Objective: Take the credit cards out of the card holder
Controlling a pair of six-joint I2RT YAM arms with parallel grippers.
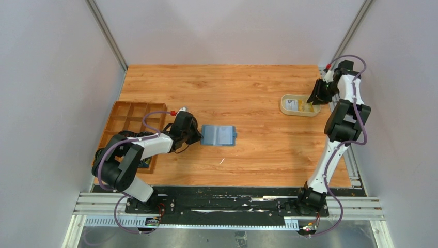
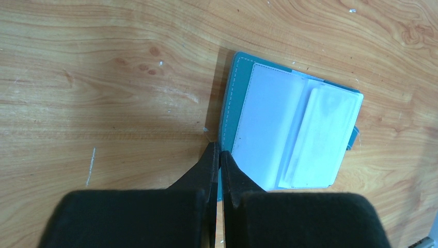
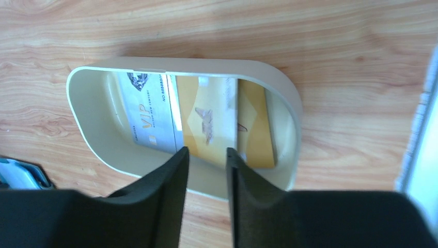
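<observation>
Left gripper (image 2: 219,154) is noted closed, tips at the edge of the opened blue card holder (image 2: 268,124), whose sleeves appear empty. Credit cards (image 3: 206,121) are found lying in the cream oval dish (image 3: 98,129). Right gripper (image 3: 207,152) is parted narrowly above them, nothing held. Removal is judged essentially done.

The table (image 1: 248,88) has a warm orange-brown wood-grain top and is enclosed on three sides by plain pale grey walls (image 1: 51,77), with slim metal posts (image 1: 106,33) running up the two far corners. A brown wooden compartment tray (image 1: 138,103) sits along the table's left edge, divided into small square cells, and one near cell holds something dark that is too small to make out. Well apart from it, close to the far right edge, rests a cream oval dish (image 1: 283,105) with low upright sides, and a tiny whitish speck (image 1: 221,161) lies on the bare wood nearer the front.
</observation>
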